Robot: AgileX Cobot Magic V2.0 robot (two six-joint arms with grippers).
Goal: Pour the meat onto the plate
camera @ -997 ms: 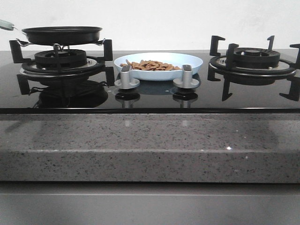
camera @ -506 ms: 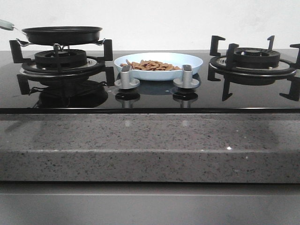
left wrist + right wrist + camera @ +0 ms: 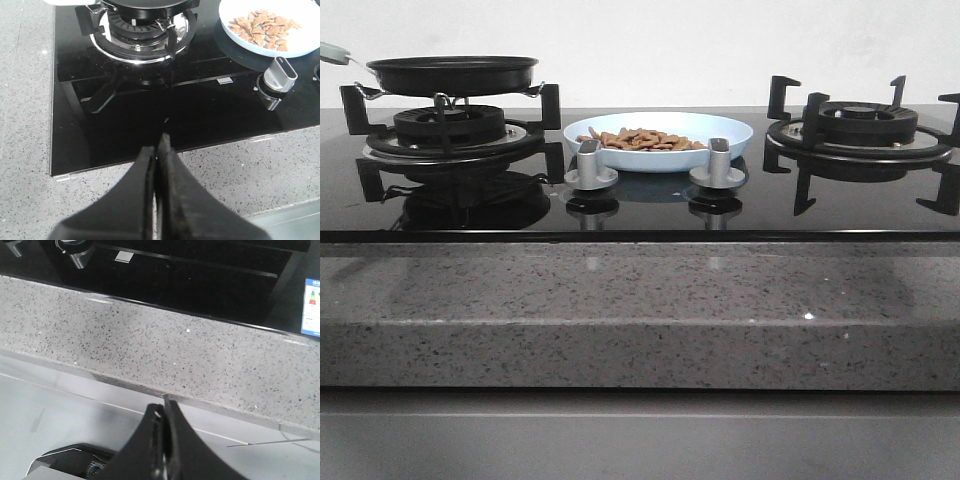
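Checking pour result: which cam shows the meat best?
Left wrist view: it looks down on the meat, pieces spread on the plate. Front view shows it edge-on, partly behind the rim. Right wrist view doesn't show it.

My front camera cuts off the pan handle (image 3: 332,52) and right burner grate (image 3: 880,130); neither arm shows there.
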